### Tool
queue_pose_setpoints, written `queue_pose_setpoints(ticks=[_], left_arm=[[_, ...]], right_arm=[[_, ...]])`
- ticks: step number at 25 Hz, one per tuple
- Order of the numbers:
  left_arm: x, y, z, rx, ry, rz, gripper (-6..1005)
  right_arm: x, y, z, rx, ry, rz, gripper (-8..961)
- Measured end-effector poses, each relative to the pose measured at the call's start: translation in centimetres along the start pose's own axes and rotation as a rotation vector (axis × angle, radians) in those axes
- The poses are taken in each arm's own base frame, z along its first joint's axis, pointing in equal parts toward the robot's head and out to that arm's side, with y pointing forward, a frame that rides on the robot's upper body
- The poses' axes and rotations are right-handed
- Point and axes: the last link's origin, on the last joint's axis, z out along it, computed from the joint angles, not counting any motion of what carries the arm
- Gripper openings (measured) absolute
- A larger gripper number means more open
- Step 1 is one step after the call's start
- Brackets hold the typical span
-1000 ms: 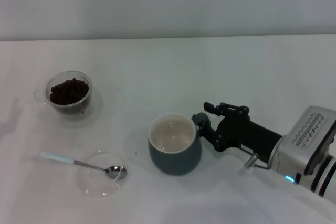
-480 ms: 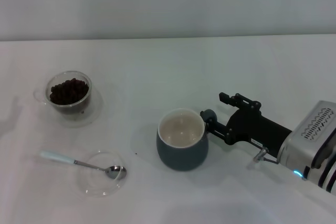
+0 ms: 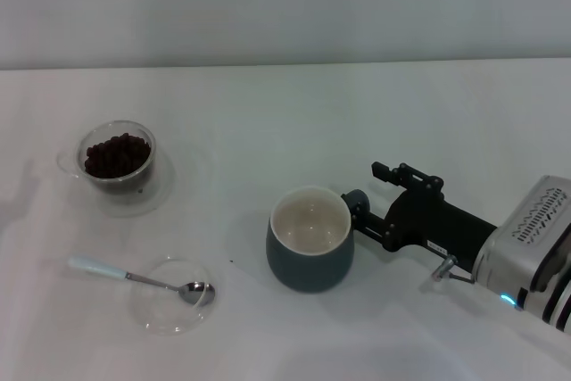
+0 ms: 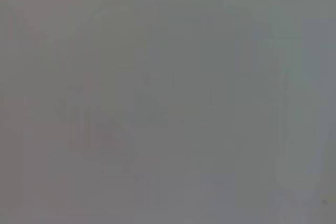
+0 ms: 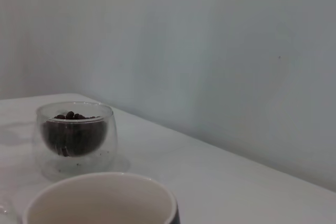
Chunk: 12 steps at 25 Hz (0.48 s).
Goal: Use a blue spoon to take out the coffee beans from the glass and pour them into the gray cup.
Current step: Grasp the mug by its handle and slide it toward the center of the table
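We see the right gripper (image 3: 359,212) at the gray cup (image 3: 310,238), fingers now open at its handle, which is visible and still sits between them; a snag could tip or skid the cup on any further move. The blue spoon (image 3: 134,277) lies untouched with its bowl in a clear dish (image 3: 169,308), and the coffee beans (image 3: 116,154) sit in the glass (image 3: 117,156) well off to the left. The left gripper shows nowhere, and its wrist view is blank grey.
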Motion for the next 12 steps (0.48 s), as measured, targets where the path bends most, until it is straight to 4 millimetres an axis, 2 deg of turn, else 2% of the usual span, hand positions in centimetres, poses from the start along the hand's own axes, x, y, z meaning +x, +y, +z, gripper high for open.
queue_pose_setpoints(ticks=[12], left_arm=[[-0.13, 0.06, 0.36, -0.001, -0.008, 0.001, 861]], right_arm=[[1.0, 0.35, -0.72, -0.011, 0.033, -0.003, 692]])
